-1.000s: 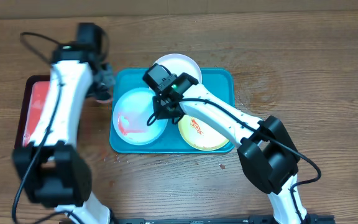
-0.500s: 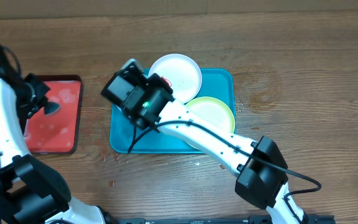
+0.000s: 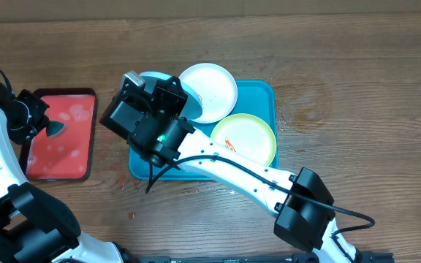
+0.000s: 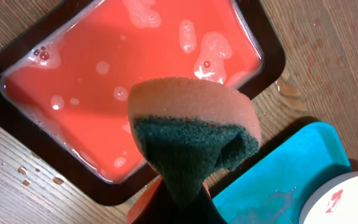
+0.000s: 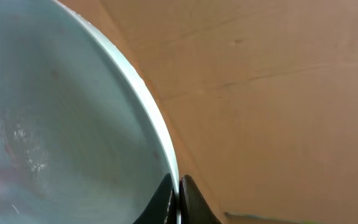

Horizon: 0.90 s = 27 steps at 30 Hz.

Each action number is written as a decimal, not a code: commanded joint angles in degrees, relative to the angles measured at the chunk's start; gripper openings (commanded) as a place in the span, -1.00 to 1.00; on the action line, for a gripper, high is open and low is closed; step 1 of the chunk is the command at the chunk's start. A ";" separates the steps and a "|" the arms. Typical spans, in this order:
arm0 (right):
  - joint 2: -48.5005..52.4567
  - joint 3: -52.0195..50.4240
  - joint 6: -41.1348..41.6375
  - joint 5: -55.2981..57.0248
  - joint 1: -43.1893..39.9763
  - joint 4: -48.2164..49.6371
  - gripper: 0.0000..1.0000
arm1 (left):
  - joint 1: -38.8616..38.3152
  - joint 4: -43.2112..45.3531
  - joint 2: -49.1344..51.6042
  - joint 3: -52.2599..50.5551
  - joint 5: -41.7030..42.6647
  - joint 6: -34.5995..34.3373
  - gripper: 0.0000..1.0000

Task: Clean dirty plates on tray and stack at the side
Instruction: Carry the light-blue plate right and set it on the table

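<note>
My right gripper [image 3: 175,93] is shut on the rim of the pale blue plate [image 3: 157,75] and holds it tilted above the far left corner of the teal tray [image 3: 196,169]. In the right wrist view the plate [image 5: 55,124] fills the left side, wet, with the fingers [image 5: 179,194] pinched on its edge. The white plate [image 3: 210,90] rests on the tray's far rim. The yellow-green plate [image 3: 245,139] lies on the tray's right part with a small red mark. My left gripper [image 3: 50,128] is shut on a green-and-orange sponge [image 4: 191,130] over the red tray.
The red tray [image 3: 61,139] with a dark rim stands left of the teal tray and holds soapy water [image 4: 135,74]. The left wrist view also shows the teal tray's corner [image 4: 278,186] and a pale plate rim [image 4: 347,199] with a red smear. Drips mark the wood nearby.
The pale blue plate, lying on the tray one second ago, is now lifted and tilted by my right gripper. My left arm has swung from the tray's edge over to the red tray.
</note>
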 commanded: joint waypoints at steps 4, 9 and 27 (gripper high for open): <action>-0.28 1.57 -2.58 7.58 0.31 1.92 -0.93 | -0.11 0.11 -0.66 0.55 0.98 -0.57 -0.92; -0.26 1.55 2.80 2.38 0.28 0.48 -0.93 | -0.11 0.11 -0.66 0.55 0.98 -0.57 -0.92; -1.97 1.44 8.26 -53.70 -13.27 -9.05 -0.93 | -0.11 0.15 -0.66 0.52 0.98 -0.57 -0.92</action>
